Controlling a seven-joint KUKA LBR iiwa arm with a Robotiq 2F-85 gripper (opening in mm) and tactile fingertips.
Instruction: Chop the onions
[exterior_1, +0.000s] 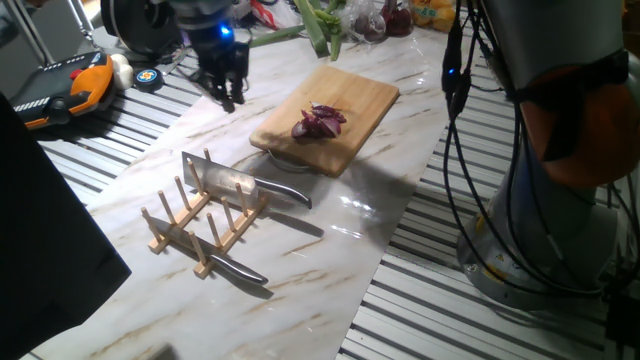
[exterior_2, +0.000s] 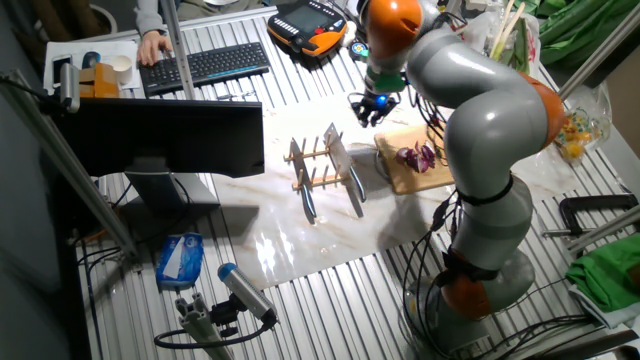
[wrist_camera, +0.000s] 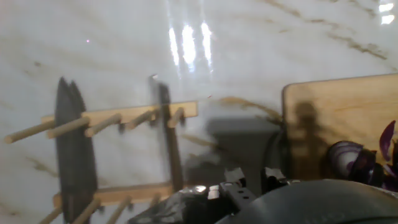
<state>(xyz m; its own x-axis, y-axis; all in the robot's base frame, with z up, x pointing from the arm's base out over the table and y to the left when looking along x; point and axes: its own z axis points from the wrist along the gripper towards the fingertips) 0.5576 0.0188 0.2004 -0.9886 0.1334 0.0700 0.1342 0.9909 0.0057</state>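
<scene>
"Pincer first: what is it doing?"

"It hangs empty above the marble desk, at about ten o'clock from the cutting board, near the board but touching nothing. From the fixed views the fingers look close together, yet they do not quite meet (the hand view shows only their dark bases)."

"And the onions?"

"On the board, near its middle: a loose heap of purple pieces, already cut open instead of a whole bulb."

"So the chopping is done?"

"Partly, I'd judge. The pieces look coarse, so more cuts may be wanted. The cleaver stands in the wooden rack at seven o'clock from the board, with a second knife standing in the rack's near end. Neither is in hand, so further chopping means fetching a blade first."
</scene>
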